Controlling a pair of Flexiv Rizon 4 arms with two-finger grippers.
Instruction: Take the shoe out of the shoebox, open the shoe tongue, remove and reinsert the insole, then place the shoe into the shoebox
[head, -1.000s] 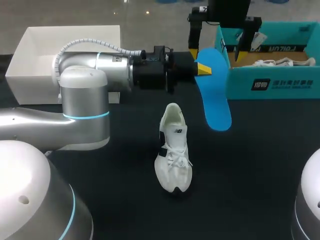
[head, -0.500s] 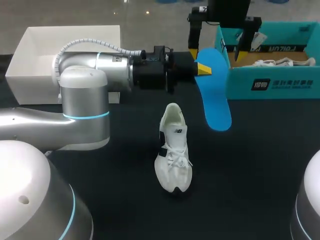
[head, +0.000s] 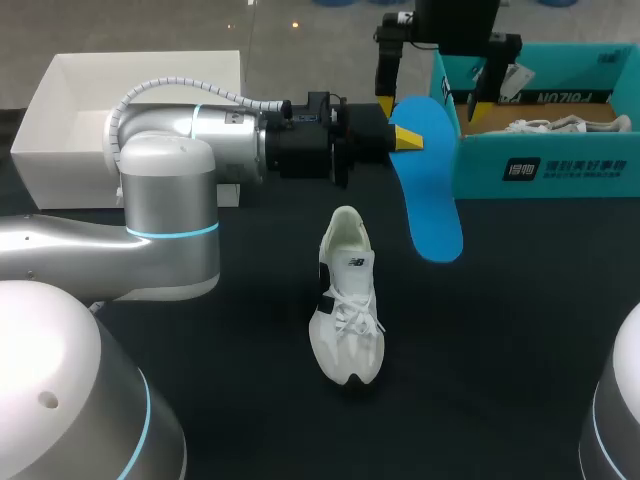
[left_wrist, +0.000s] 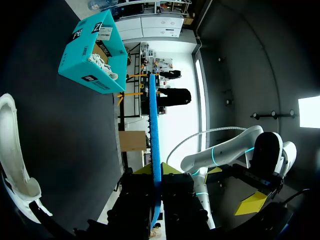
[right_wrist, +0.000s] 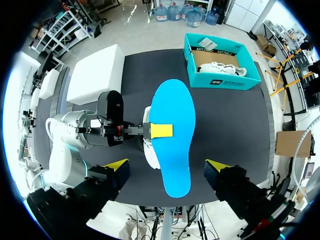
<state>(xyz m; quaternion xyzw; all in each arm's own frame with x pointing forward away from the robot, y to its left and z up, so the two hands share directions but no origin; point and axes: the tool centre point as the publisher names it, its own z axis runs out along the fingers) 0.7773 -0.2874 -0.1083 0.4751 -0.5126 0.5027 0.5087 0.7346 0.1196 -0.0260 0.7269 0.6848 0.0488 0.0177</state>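
Item: white lace-up running shoe with a black sole, upright on its sole near the middle of the black table, outside the shoebox and touched by neither arm. Its long axis runs from the far side of the table toward the robot, toe at the robot's end, heel and open collar at the far end. It appears to be left there as the target for the insole's return. Accessory: bright blue foam insole, out of the shoe and held in the air just to the shoe's right, between shoe and shoebox, broad face up. Its long axis is roughly parallel to the shoe's, which by my reading suits sliding it back in, though it would first have to be brought over the collar. Which end is the toe end I cannot tell. Holder: the left gripper, reaching across horizontally, fingers closed flat on the insole's two faces at the edge nearest the shoe, toward the far end. The rest of the insole juts out unsupported. Above it: the right gripper, pointing straight down over the insole's far end, fingers spread wide and holding nothing, seemingly placed to take or steady the insole. Surroundings: open teal cardboard shoebox at the far right, with a second white shoe lying inside. An open white box sits at the far left.
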